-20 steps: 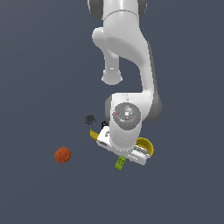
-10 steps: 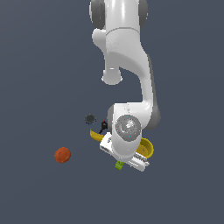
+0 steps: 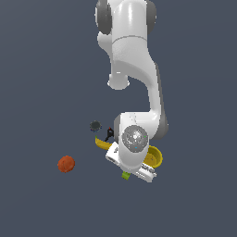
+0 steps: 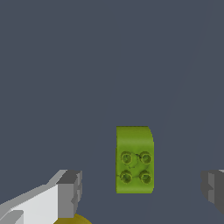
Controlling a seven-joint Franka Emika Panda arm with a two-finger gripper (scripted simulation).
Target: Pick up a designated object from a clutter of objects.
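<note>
Green brick point(image 4: 134, 159), four studs and no lettering, lies between the gripper's point(image 4: 142, 188) spread fingers

Green studded brick point(image 4: 134, 160) between spread end effector point(image 4: 142, 188) fingers point(image 4: 70, 193), untouched; yellow sliver at frame edge.

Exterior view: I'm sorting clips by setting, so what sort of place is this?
Likely a simulated tabletop test scene: flat, featureless grey ground, a rendered arm, and scattered props such as a green brick and an orange-red ball.

A plain dark grey floor point(image 3: 41, 69), seemingly featureless
</note>
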